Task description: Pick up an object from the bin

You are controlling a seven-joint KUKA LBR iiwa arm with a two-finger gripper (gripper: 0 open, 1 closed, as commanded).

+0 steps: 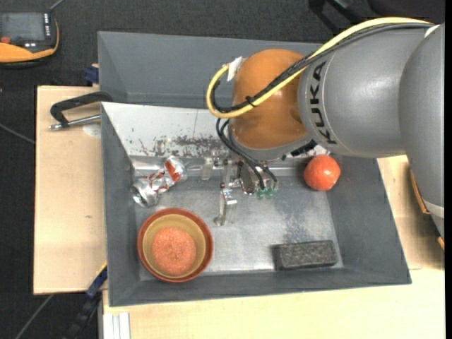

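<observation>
Camera view shows the grey metal bin from above, with the arm coming in from 3 o'clock and its orange cover hanging over the bin's back half, a yellow cable looped round it. The gripper points down near the middle of the bin floor, over bare metal, with nothing visible in its grasp; whether it is released or clenched, I cannot tell. The thing nearest to it is a crushed can, silver with red markings, lying on its side at the gripper's 10 o'clock, close by but apart from it. At the gripper's 7 o'clock stands a round orange-brown bowl with a pinkish-orange filling, in the bin's 7 o'clock corner just below the can. A red-orange ball rests at the bin's 2 o'clock, against the back wall and just beside the arm. A dark grey rectangular block lies flat at the bin's 5 o'clock, well apart from the gripper.
</observation>
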